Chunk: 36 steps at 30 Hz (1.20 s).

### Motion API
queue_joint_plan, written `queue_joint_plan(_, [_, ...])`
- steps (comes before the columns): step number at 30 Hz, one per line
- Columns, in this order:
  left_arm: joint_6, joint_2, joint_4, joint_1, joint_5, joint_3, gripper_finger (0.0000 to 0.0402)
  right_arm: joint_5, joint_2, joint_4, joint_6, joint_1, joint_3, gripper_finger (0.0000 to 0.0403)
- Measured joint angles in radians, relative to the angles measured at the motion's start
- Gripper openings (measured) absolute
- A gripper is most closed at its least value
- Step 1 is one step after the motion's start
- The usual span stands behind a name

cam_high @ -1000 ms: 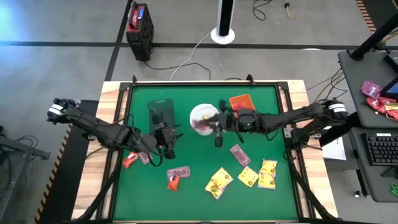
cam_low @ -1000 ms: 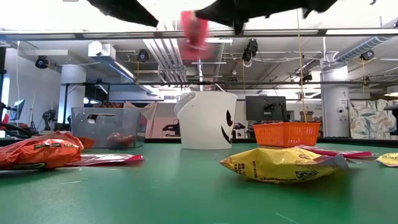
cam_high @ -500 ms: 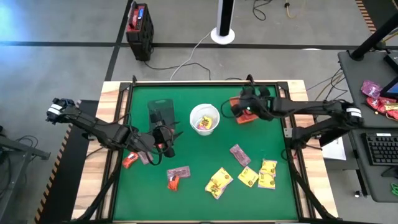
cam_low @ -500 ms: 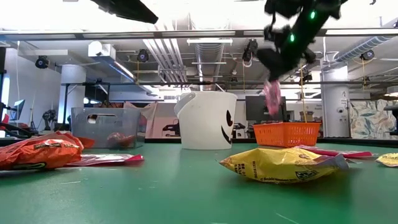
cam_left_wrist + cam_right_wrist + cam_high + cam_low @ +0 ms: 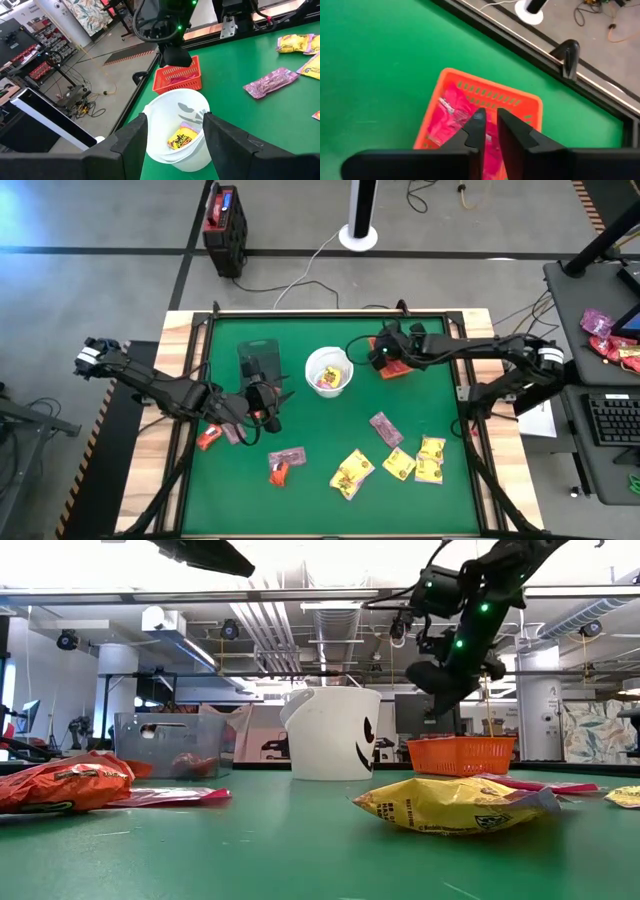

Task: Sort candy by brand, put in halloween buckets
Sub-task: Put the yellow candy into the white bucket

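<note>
right gripper (image 5: 489, 125) over orange tray (image 5: 530, 107), fingers nearly together, empty | pink packet (image 5: 455, 117) gone from its grip since 0.5 s ago, likely dropped in tray | left gripper (image 5: 175, 131) agape beside white bucket (image 5: 165, 107) | pink sorted, more left

You won't find a readable brand or number anywhere here. The yellow packet (image 5: 455, 805) nearest the low camera carries dark print, but its letters can't be made out. The white bucket (image 5: 333, 733) bears only a black painted face, no words. The orange wrapper (image 5: 62, 783) shows nothing legible either.
</note>
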Motion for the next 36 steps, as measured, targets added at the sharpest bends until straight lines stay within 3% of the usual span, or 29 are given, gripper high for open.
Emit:
queue_joint_plan(3, [0.000, 0.000, -0.003, 0.000, 0.000, 0.000, 0.0176, -0.057, -0.023, -0.001, -0.001, 0.013, 0.001, 0.0063])
queue_joint_plan(6, [-0.008, 0.000, -0.018, 0.000, 0.000, 0.000, 0.0176, -0.187, -0.065, 0.002, -0.020, 0.048, 0.008, 0.0078])
queue_joint_plan(13, [-0.035, 0.000, -0.054, -0.001, 0.005, 0.000, 0.0176, -0.638, -0.140, 0.002, -0.232, 0.237, 0.003, 0.0102])
queue_joint_plan(17, [-0.037, 0.000, -0.057, -0.002, 0.044, 0.000, 0.0176, -0.627, -0.120, 0.009, -0.301, 0.405, -0.005, 0.0112])
queue_joint_plan(24, [-0.061, 0.000, -0.058, -0.002, 0.066, 0.000, 0.0176, -0.586, -0.002, 0.143, -0.214, 0.585, -0.006, 0.0155])
queue_joint_plan(30, [-0.062, 0.000, -0.060, -0.002, 0.066, 0.000, 0.0176, -0.556, 0.143, 0.298, -0.226, 0.661, -0.006, 0.0200])
queue_joint_plan(36, [-0.072, 0.000, -0.062, -0.008, 0.067, 0.000, 0.0176, -0.593, 0.271, 0.354, -0.152, 0.670, -0.006, 0.0204])
